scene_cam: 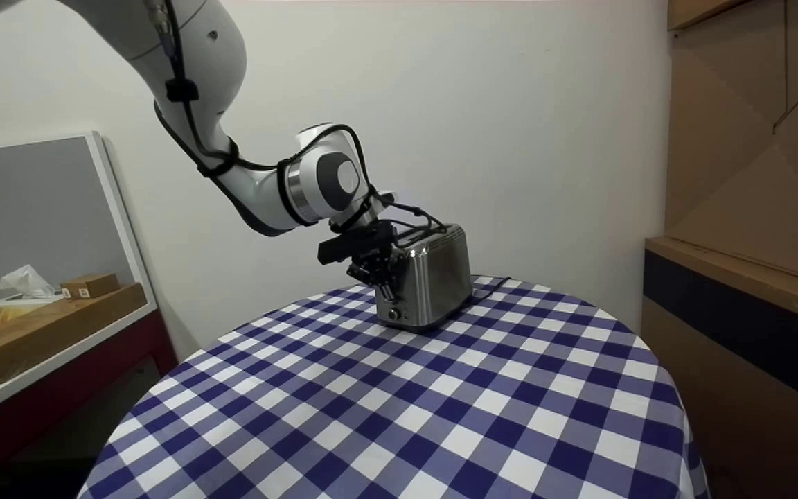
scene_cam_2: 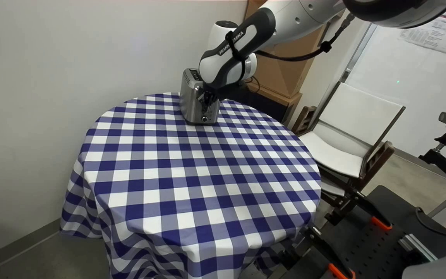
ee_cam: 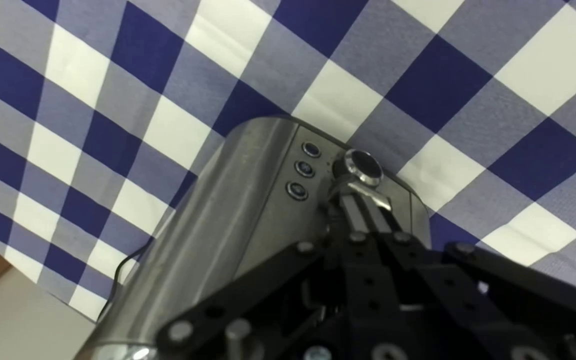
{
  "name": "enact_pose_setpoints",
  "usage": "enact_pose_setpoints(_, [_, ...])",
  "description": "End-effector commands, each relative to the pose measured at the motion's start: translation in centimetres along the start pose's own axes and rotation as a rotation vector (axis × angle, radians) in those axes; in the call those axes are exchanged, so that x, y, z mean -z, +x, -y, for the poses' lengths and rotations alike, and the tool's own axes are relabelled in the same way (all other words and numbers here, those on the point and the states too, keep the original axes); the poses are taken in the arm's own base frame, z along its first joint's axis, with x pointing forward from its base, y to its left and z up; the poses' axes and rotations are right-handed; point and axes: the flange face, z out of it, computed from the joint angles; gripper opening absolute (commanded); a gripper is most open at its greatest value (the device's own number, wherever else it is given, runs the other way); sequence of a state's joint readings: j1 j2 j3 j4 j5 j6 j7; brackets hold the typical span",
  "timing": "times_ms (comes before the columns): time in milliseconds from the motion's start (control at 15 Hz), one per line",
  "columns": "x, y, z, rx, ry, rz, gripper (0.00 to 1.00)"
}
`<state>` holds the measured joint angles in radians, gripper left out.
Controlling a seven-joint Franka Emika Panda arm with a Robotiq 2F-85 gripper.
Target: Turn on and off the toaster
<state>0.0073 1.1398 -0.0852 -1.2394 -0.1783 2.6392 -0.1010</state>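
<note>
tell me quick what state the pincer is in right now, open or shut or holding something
Pincer: closed, nothing visibly held between its tips, which are at the control end of the toaster.

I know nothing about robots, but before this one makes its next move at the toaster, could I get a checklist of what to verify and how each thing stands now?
1. Toaster upright on the checked cloth: ok.
2. Tool at the toaster's control face: ok.
3. Tool's fingers closed together: ok, side by side in the wrist view.
4. Knob and three buttons in sight: ok in the wrist view.
5. Tool touching a control: cannot tell; its tip is right by the knob, but contact is unclear.
6. Toaster plugged in: cannot tell; a dark cord runs off behind it, plug out of sight.
</note>
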Motion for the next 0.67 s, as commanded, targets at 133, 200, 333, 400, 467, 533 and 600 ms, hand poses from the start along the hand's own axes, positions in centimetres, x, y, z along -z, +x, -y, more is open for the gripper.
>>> enact_pose_setpoints(133, [-2.8, -1.3, 0.2, 0.026, 0.007, 0.015, 0.0])
enact_pose_setpoints(200, [-2.7, -1.2, 0.2, 0.023, 0.008, 0.011, 0.0])
enact_pose_setpoints(333, [-3.1, -1.4, 0.3, 0.022, 0.009, 0.01, 0.0])
enact_pose_setpoints(400, [-3.5, -1.6, 0.4, 0.022, 0.005, 0.013, 0.0])
enact_pose_setpoints(467, [-4.1, -2.0, 0.4, 0.022, 0.002, 0.021, 0.0])
enact_pose_setpoints(533, [-4.4, -2.2, 0.5, 0.025, 0.001, 0.023, 0.0])
enact_pose_setpoints(600, [-4.4, -2.2, 0.5, 0.028, -0.001, 0.024, 0.0])
